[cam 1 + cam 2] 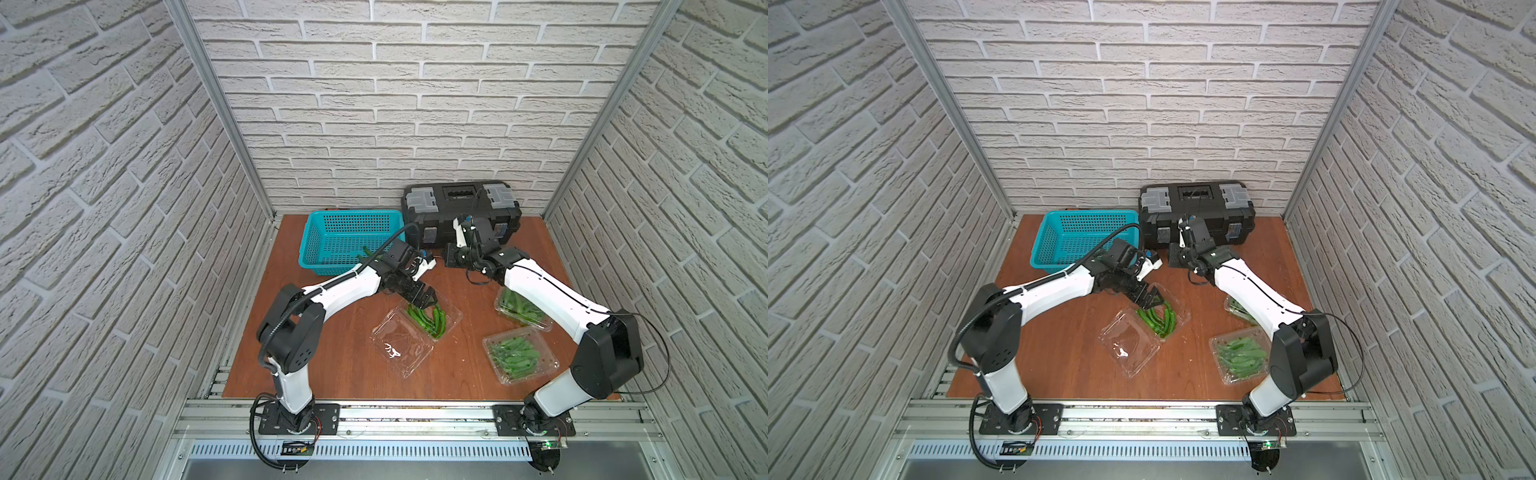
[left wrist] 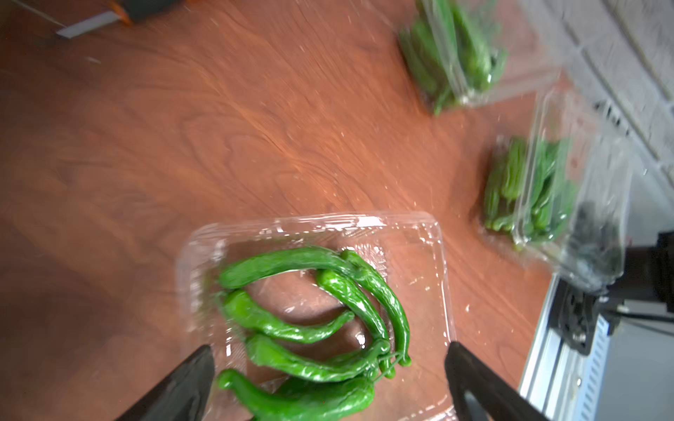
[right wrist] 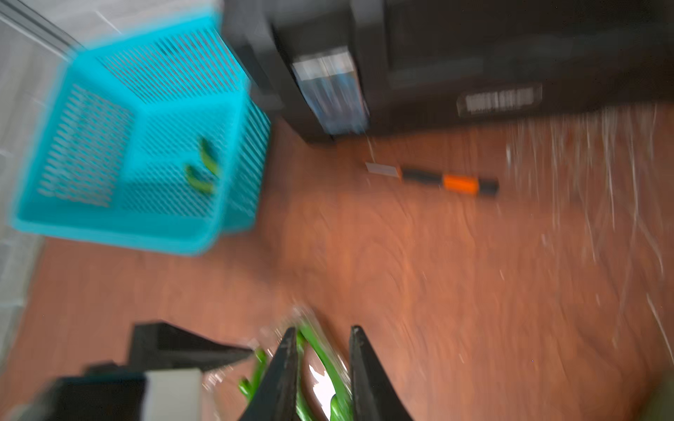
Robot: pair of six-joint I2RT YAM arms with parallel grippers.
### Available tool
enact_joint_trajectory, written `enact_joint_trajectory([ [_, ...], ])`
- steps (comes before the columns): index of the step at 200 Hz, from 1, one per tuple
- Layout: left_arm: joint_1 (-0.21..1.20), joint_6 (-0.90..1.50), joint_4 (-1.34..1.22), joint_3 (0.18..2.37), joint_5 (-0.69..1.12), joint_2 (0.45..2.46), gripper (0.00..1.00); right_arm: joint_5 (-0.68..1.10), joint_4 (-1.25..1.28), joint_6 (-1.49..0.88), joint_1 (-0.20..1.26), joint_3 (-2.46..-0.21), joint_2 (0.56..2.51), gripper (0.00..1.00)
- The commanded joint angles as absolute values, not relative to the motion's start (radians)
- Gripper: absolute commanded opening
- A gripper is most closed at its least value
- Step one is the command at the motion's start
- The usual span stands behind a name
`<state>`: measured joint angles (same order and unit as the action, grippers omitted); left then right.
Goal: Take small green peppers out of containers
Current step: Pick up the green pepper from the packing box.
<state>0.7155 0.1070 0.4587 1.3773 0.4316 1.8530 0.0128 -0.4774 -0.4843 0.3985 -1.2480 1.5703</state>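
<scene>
An open clear container (image 1: 401, 347) lies mid-table, its lid folded flat toward the front. Its tray (image 2: 443, 273) holds several small green peppers (image 1: 428, 320) (image 2: 291, 326). My left gripper (image 1: 424, 301) (image 2: 328, 348) hangs open just above the tray's back end, jaws wide on either side of the peppers and touching none. My right gripper (image 1: 453, 255) (image 3: 322, 330) is raised near the toolbox, jaws a little apart and empty; its blurred view looks down past them at the peppers. Two closed containers (image 1: 519, 357) (image 1: 521, 309) full of peppers sit at the right.
A teal basket (image 1: 345, 241) at the back left holds a couple of peppers (image 3: 204, 164). A black toolbox (image 1: 461, 208) stands against the back wall. An orange and black knife (image 3: 437, 180) lies before it. The right arm covers part of the farther closed container.
</scene>
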Motion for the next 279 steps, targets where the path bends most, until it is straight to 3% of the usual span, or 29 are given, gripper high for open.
enact_joint_trajectory([
  [1, 0.718, 0.042, 0.553, 1.443, 0.44, 1.89, 0.98, 0.083, -0.554, -0.516, 0.405, -1.175, 1.505, 0.25],
  [37, 0.706, 0.051, 0.499, 1.402, 0.439, 1.868, 0.98, 0.142, -0.592, -0.472, 0.422, -1.062, 1.467, 0.24],
  [111, 0.597, 0.231, 0.298, 1.182, 0.329, 1.717, 0.98, 0.134, -0.649, -0.394, 0.514, -1.111, 1.605, 0.31],
  [248, 0.553, 0.281, 0.234, 1.108, 0.278, 1.669, 0.98, 0.002, -0.605, -0.421, 0.636, -1.183, 1.844, 0.29],
  [279, 0.53, 0.292, 0.222, 1.088, 0.263, 1.651, 0.98, 0.013, -0.588, -0.42, 0.649, -1.223, 1.887, 0.24],
])
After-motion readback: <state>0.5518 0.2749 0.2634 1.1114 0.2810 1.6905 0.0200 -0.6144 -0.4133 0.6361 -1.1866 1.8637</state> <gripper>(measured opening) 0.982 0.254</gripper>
